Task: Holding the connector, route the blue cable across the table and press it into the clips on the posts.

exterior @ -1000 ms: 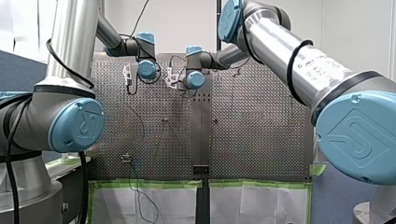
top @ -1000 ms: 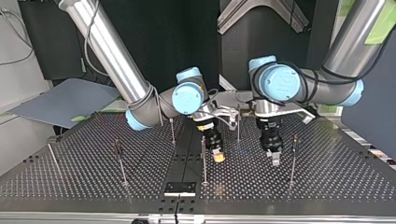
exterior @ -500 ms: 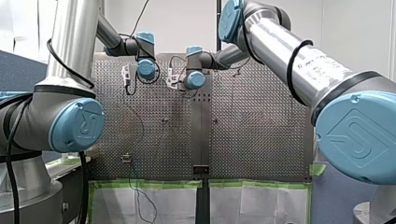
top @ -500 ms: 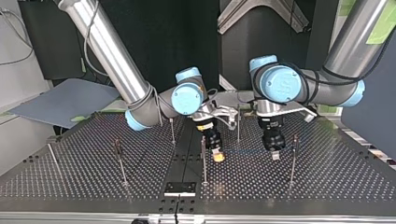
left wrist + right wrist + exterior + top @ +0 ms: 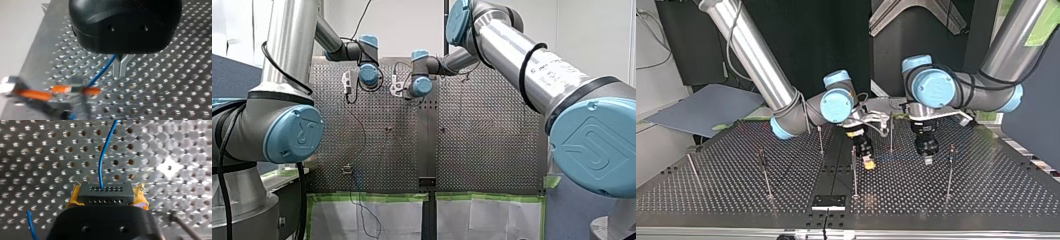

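Count, top view: two arms, two grippers, six thin posts point(image 5: 854, 172) on the perforated table point(image 5: 986, 192), one blue cable point(image 5: 896, 159), one connector point(image 5: 104, 192); also one small black plate point(image 5: 828, 202) at the middle of the table's near edge. Five posts stand upright; the sixth post point(image 5: 692, 167), at the view's far left, leans. The clips on the posts are too small to read; can't tell whether anything sits in them.

My right gripper point(image 5: 867, 163) comes in from the top view's left and sits low over the table, just beside the central post. In the right wrist view its yellow pads point(image 5: 74, 198) clamp the black connector from both sides; jaws wide apart, gripping it across its length. The blue cable leaves the connector's upper row of holes and runs ahead over the table.

My left gripper point(image 5: 927, 160) comes in from the top view's right, tips near the table, between the rear post point(image 5: 891, 132) and the right-hand post point(image 5: 949, 172). In the left wrist view its metal fingers point(image 5: 117, 68) are pressed together; the blue cable comes out at their root and slants down to a blurred orange shape I can't identify.

Cable location: strung between the two grippers, roughly level, just above the table; faint in the top view.
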Motion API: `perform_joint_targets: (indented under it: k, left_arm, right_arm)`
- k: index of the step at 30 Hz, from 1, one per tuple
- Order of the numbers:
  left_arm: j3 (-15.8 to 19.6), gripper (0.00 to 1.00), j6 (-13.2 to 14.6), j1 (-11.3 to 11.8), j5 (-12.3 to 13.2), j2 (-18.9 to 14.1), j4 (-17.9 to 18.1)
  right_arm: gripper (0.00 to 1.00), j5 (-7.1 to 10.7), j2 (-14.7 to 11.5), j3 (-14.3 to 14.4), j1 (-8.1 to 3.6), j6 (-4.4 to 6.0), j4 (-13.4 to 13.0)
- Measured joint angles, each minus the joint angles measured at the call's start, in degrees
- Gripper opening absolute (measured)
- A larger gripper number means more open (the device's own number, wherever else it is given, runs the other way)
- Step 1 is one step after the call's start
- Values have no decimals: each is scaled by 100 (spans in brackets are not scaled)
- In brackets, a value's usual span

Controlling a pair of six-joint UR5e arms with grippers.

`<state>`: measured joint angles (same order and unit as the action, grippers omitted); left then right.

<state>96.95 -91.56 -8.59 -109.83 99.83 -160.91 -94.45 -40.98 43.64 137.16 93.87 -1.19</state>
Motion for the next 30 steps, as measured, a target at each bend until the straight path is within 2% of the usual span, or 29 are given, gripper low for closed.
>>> perform_joint_targets:
  k: [4,8,15,21,30]
  left_arm:
    - [161,0,27,-32,-13,-1,-102]
    - [341,0,5,-24,-17,-4,-45]
    - [670,0,-142,-16,71,2,248]
    - [974,0,-330,-26,175,19,549]
    - [1388,0,-518,-54,280,131,964]
  right_arm:
    - [0,-13,-3,156,0,-15,77]
    - [0,-96,-48,334,-2,-41,114]
    - [0,-216,-359,708,-63,-74,85]
    - [0,-158,-552,1020,-72,-193,90]
    - [0,71,-565,1475,41,-309,84]
